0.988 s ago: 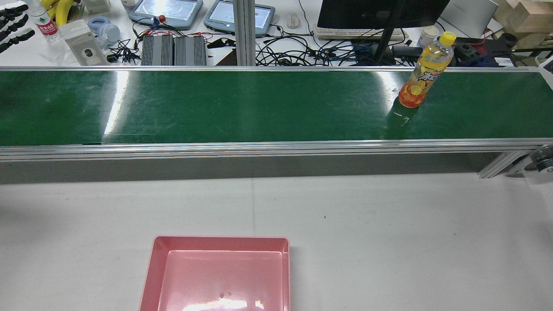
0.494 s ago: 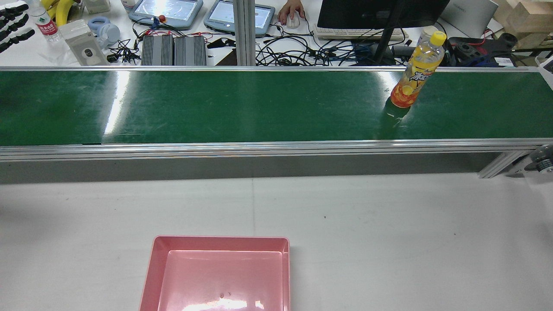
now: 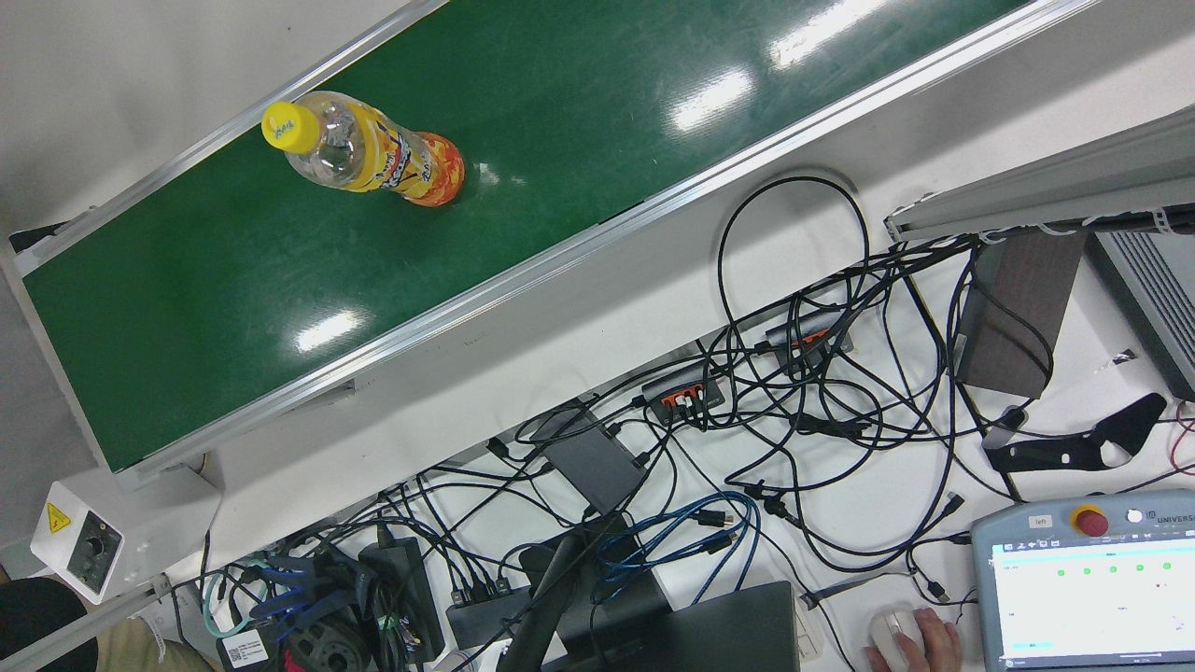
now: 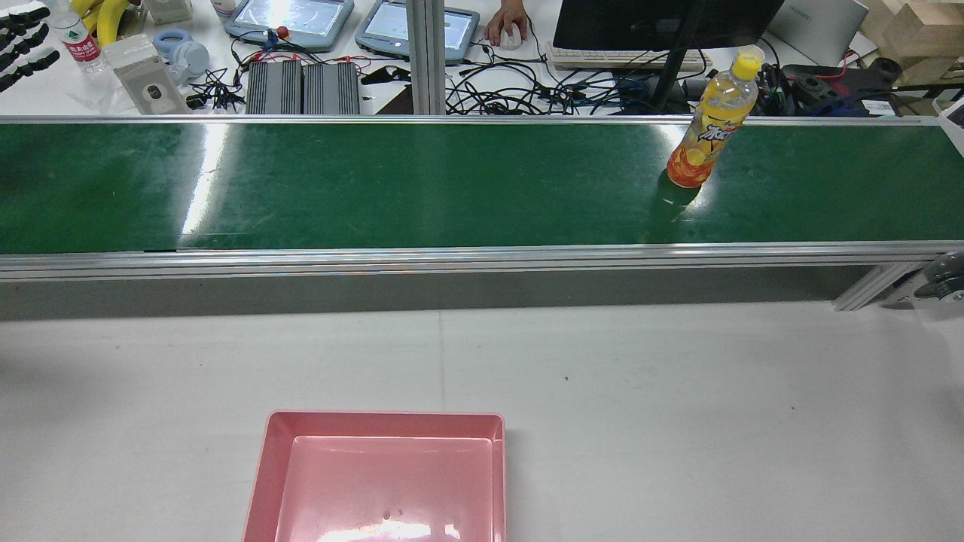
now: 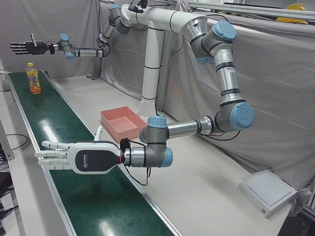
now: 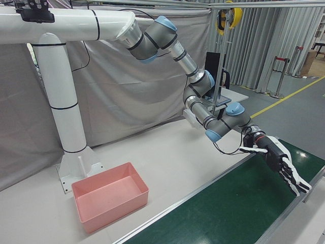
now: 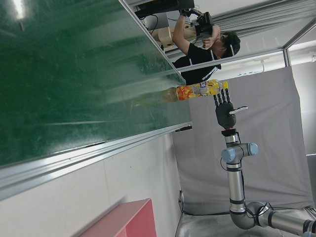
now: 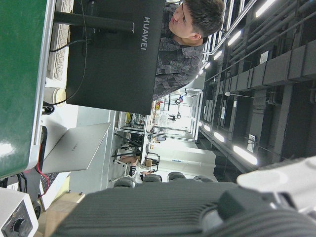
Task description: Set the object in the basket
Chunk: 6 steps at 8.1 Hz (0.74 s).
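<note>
An orange drink bottle with a yellow cap stands upright on the green conveyor belt, toward its right end. It also shows from above and far off. The pink basket sits on the white table before the belt, holding nothing. My left hand hovers open over the belt's left end, fingers spread, far from the bottle. Its black fingertips show at the rear view's top left. My right hand hangs open, high above the belt beyond the bottle.
Behind the belt lies a desk with cables, a monitor and teach pendants. A person's hand rests on a mouse there. The white pedestal rises behind the basket.
The bottle has ridden the belt leftward in the rear view. A person's hand has come onto the mouse. My left fingertips have stayed put.
</note>
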Each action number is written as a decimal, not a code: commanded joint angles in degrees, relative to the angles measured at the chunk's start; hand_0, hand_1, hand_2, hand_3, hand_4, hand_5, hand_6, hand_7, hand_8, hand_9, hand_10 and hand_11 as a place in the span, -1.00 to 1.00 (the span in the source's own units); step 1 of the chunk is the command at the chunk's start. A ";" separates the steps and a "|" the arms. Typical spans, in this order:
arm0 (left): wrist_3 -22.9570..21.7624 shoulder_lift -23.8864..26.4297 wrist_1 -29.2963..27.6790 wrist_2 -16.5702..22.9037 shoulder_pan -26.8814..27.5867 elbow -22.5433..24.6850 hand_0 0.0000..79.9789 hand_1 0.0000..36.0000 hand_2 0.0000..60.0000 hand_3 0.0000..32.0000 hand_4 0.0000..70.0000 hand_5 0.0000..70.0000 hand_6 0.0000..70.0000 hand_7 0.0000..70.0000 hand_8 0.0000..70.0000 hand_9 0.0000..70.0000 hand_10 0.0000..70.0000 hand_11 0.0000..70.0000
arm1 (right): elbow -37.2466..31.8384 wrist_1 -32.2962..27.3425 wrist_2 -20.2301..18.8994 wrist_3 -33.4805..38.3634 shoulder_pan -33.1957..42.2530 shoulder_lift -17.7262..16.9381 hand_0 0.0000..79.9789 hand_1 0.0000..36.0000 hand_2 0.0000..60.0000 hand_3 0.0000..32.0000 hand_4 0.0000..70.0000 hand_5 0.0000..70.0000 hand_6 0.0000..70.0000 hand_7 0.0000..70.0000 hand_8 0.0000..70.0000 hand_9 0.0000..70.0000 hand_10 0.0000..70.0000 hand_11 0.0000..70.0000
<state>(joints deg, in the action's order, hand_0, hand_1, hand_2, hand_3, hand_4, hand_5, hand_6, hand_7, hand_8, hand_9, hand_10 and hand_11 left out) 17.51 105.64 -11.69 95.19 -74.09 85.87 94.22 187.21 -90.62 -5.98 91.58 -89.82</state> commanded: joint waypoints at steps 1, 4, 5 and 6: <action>-0.02 0.00 0.00 0.00 0.00 0.00 0.34 -0.93 -1.00 -0.96 -0.80 -0.61 -1.00 -1.00 -0.97 -0.98 -0.88 -0.80 | 0.00 0.00 0.00 0.00 0.00 0.00 -1.00 -1.00 -1.00 -1.00 -1.00 -1.00 -1.00 -1.00 -1.00 -1.00 -1.00 -1.00; 0.07 0.00 0.00 0.00 0.00 0.00 0.35 -0.92 -1.00 -0.91 -0.81 -0.62 -1.00 -1.00 -0.97 -0.99 -0.89 -0.80 | 0.00 0.00 0.00 0.00 0.00 0.00 -1.00 -1.00 -1.00 -1.00 -1.00 -1.00 -1.00 -1.00 -1.00 -1.00 -1.00 -1.00; -0.02 0.00 0.00 0.00 0.00 0.00 0.35 -0.93 -1.00 -0.94 -0.81 -0.63 -1.00 -1.00 -0.97 -0.99 -0.89 -0.80 | 0.00 0.09 0.00 0.00 0.00 0.00 -1.00 -1.00 -1.00 -1.00 -1.00 -1.00 -1.00 -1.00 -1.00 -1.00 -1.00 -1.00; 0.07 0.00 0.00 0.00 0.00 0.00 0.35 -0.92 -1.00 -0.96 -0.80 -0.63 -1.00 -1.00 -0.97 -0.98 -0.89 -0.80 | 0.00 0.00 0.00 0.00 0.00 0.00 -1.00 -1.00 -1.00 -1.00 -1.00 -1.00 -1.00 -1.00 -1.00 -1.00 -1.00 -1.00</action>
<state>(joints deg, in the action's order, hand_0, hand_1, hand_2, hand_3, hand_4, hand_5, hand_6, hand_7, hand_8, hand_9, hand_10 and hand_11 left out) 17.52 105.64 -11.69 95.19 -74.09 85.87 94.22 187.24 -90.62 -5.98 91.58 -89.82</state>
